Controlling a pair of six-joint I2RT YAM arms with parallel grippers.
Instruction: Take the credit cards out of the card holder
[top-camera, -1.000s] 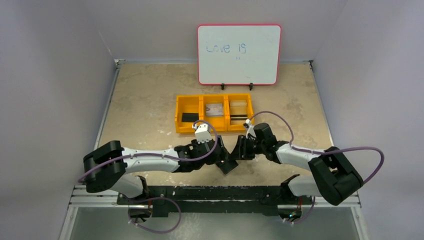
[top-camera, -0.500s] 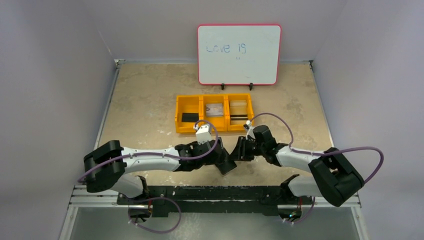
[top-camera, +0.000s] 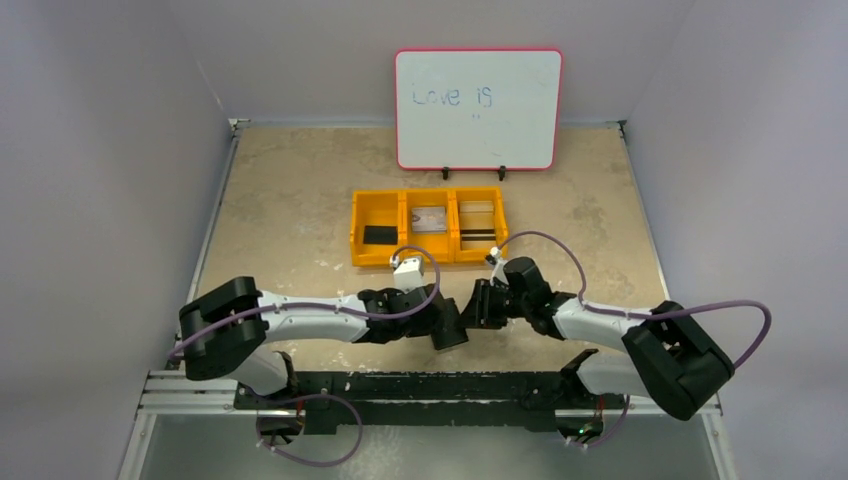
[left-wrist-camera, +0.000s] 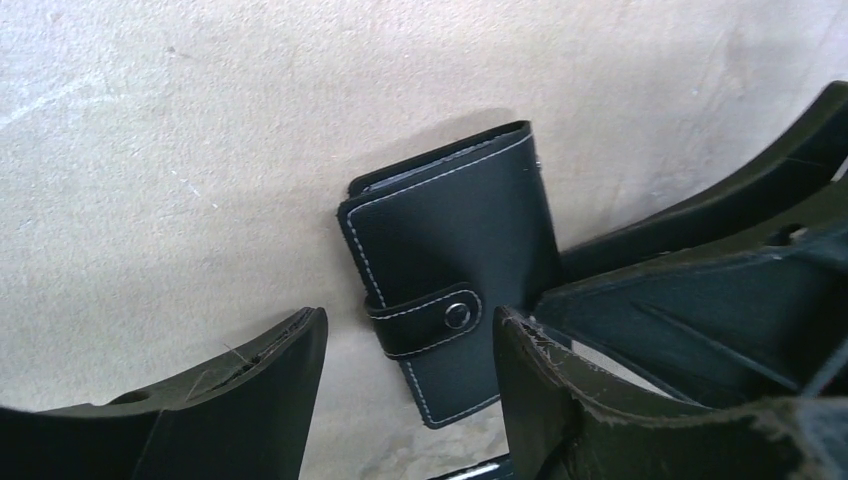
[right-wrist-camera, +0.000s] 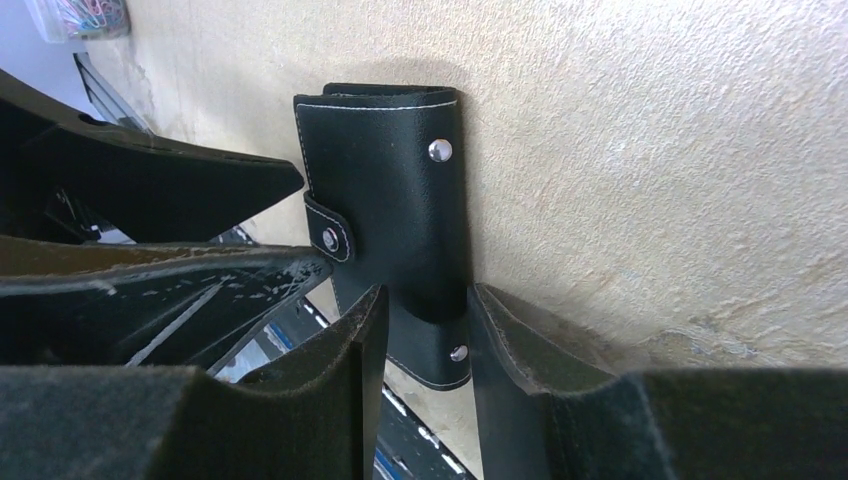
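Fingers of the left gripper (left-wrist-camera: 408, 320) stand apart with nothing between the pads, and straight ahead in that gap is the card holder (left-wrist-camera: 450, 230). It is closed, its snap tab (left-wrist-camera: 430, 320) buttoned and sitting nearer one finger than the other. Its long axis runs away from the left fingers, slightly tilted, with the tab lying across it. It sits at the desk (left-wrist-camera: 150, 150), midway between the two arms, no credit cards showing. Over to the right gripper (right-wrist-camera: 425, 295) — its fingers (right-wrist-camera: 330, 390) straddle one short end of the holder and don't look clamped on it yet, though the contact is hard to confirm. So the right arm doesn't have it yet, I'd say — the left only needs the tab.
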